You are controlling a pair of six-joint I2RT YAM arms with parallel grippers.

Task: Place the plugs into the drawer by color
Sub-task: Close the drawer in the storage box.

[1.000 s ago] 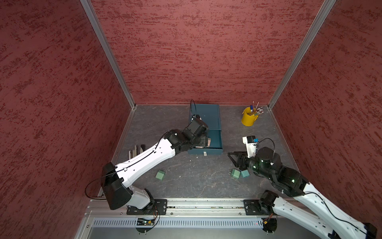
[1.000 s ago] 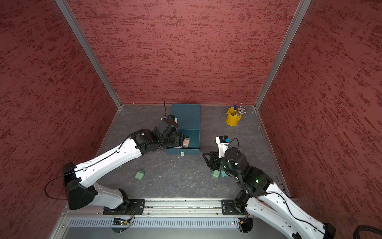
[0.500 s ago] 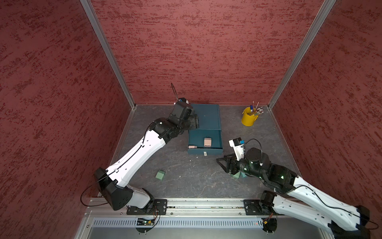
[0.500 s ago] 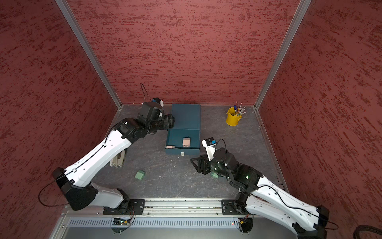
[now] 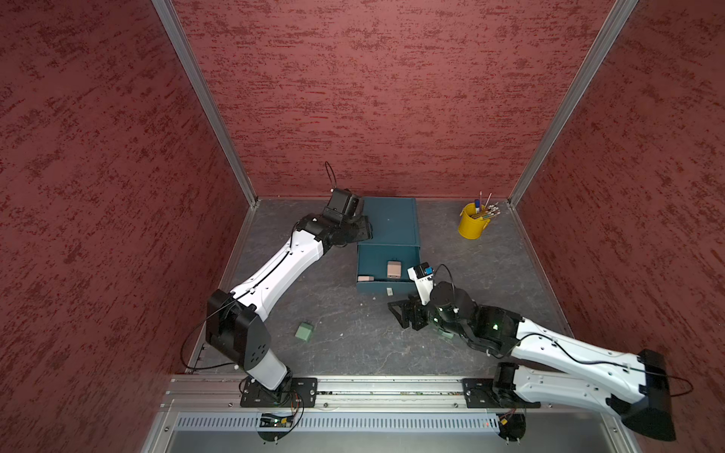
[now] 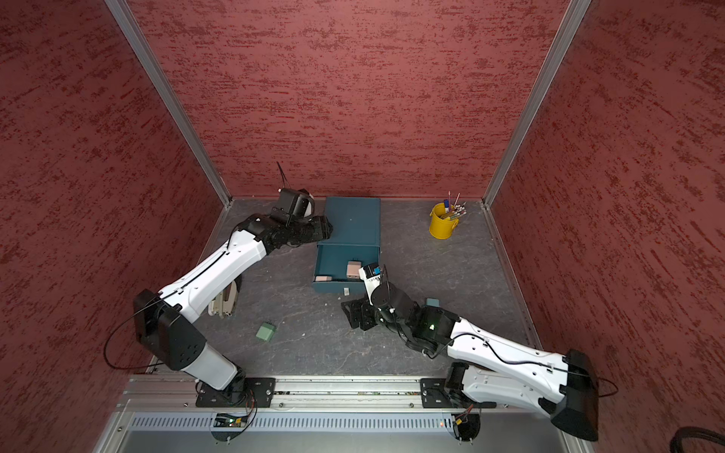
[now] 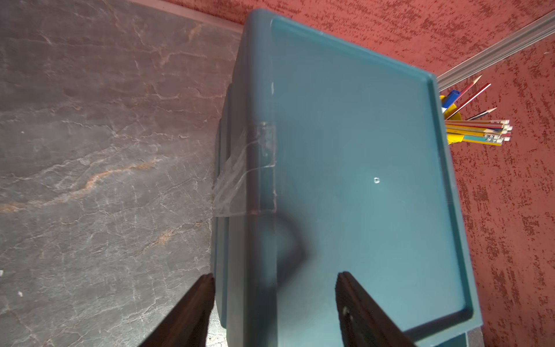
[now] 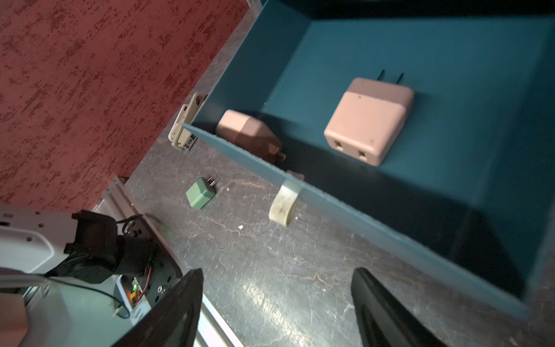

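Observation:
The dark teal drawer (image 5: 388, 221) chest stands at the back with its top drawer (image 5: 386, 259) pulled out. Two peach-pink plugs lie in that drawer, one flat (image 8: 368, 120) and one in the corner (image 8: 246, 132). A sage green plug (image 5: 304, 332) lies on the floor at front left. A teal plug (image 6: 432, 302) shows beside my right arm, and a bit of green plug (image 5: 446, 335) peeks from under it. My left gripper (image 7: 274, 278) is open, straddling the chest's top left edge. My right gripper (image 8: 277, 272) is open and empty over the floor before the drawer front.
A yellow pen bucket (image 5: 472, 225) stands at the back right. A beige flat object (image 6: 225, 302) lies by the left wall under my left arm. The drawer's white pull tab (image 8: 283, 204) sticks out forward. Red walls enclose three sides.
My left arm has moved away from above the open drawer and swung back to the chest's top left edge. My right gripper has moved left from the floor plugs to the drawer front, jaws wider.

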